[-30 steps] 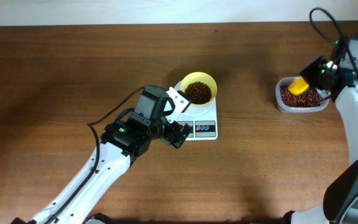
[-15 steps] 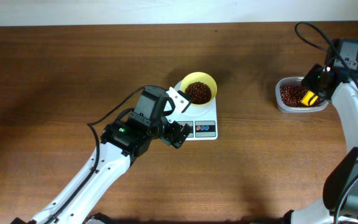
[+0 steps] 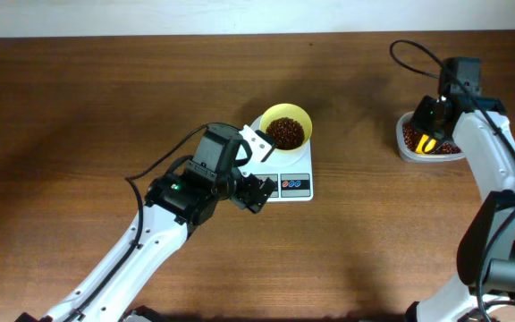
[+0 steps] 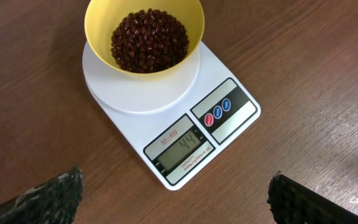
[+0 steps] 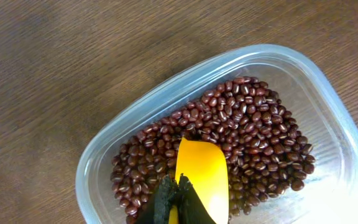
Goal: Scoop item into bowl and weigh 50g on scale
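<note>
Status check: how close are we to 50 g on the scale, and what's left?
Done: the pale-yellow bowl sits on the white scale holding beans; the display reads 44, short of target. In hand: the right gripper is shut on the yellow scoop, dipped into the beans in the clear tub. The left gripper hangs open by the scale, empty. Left: probably one small scoop more to reach 50.
</note>
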Tool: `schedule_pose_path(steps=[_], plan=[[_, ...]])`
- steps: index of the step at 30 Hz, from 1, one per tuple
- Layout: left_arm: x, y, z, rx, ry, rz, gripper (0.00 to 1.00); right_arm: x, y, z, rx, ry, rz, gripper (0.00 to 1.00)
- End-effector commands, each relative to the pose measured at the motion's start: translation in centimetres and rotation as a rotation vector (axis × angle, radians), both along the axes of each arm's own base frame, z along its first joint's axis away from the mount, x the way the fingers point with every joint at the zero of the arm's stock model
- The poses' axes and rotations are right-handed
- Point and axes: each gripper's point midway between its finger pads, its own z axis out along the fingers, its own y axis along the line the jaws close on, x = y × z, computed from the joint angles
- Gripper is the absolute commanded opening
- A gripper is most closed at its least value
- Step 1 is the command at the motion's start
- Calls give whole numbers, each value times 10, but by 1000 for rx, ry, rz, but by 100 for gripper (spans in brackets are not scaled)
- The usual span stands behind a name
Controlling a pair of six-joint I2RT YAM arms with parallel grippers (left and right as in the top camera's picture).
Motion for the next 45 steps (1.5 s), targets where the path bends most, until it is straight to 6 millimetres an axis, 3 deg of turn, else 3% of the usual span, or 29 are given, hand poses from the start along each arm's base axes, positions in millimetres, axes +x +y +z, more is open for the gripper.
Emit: schedule_pose_path(steps=[1,7,23,28,31,45], plan=[[0,0,7,-21,-12,8,99,1,11,-10,52,15,17,4],[0,0,7,-21,-12,8,99,6,10,-8,172,-26,22,4],[0,0,7,-21,-12,8,99,-8,-43,2,324,-109,112,4],[0,0,7,-21,-12,8,99,-10,-45,17,347,-164,187,4],[0,0,7,-21,-12,8,99,-9,-34,22,372,-188,276,4],[0,0,7,-21,-12,8,99,3,-45,43,133,-264,513,4]])
